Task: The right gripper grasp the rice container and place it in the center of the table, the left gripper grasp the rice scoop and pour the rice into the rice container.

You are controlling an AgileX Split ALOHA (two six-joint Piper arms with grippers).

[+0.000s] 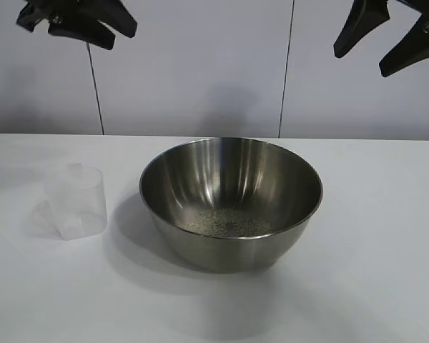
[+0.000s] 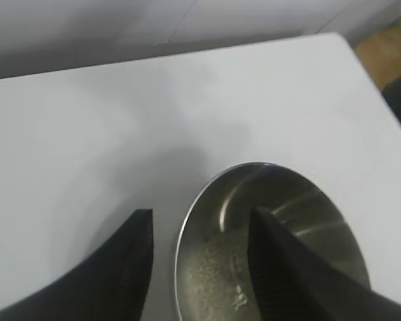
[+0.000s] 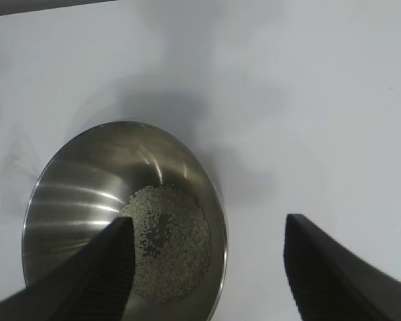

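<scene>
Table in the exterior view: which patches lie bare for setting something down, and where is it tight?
Bare table runs right of the rice container to the edge, and along the whole near strip in front of it. Tightest is the narrow gap between container and rice scoop at left. Both hands, left and right, hang high, empty.

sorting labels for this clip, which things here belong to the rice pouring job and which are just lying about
Part of the job:
rice container, mid-table
rice, inside it
rice scoop, standing beside it
left gripper, raised, open, empty
right gripper, raised, open, empty
table

Just lying about:
nothing; only the wall behind
</scene>
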